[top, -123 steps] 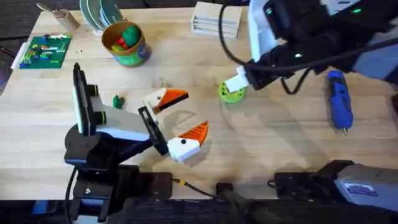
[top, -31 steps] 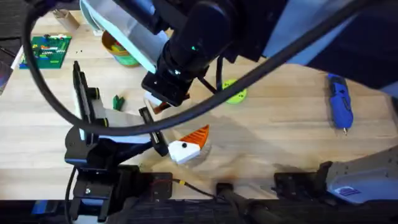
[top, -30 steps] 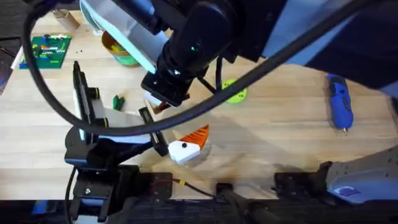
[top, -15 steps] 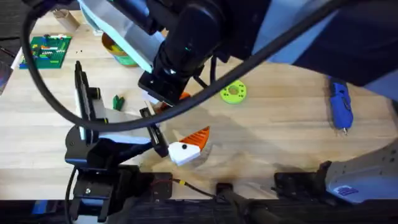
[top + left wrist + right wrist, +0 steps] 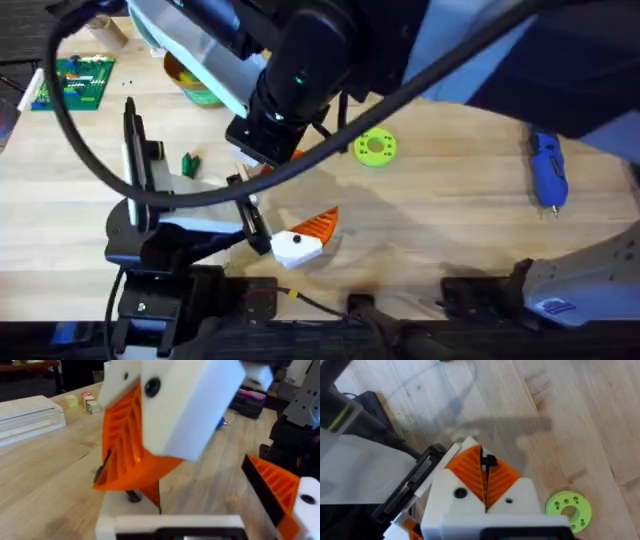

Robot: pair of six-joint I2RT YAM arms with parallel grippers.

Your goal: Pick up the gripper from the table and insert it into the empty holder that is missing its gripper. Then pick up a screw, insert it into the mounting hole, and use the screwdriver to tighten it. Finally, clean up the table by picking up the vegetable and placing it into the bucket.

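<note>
Overhead: right gripper (image 5: 262,158), clenched on a small black part (image 5: 488,460), has shifted left, uncovering lime disc (image 5: 375,147).

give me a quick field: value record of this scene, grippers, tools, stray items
right gripper: pads pressed together on a thin dark piece
left gripper: resting low near the table's near edge
screwdriver: lying on the table, far right
vegetable: on the table, outside the bucket
bucket: far left, partly hidden by the right arm
green disc: flat on the table

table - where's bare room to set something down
Bare wood lies between the lime-green disc and the blue screwdriver, and along the table's near right. It is crowded at left: circuit board, bucket, both arms.
</note>
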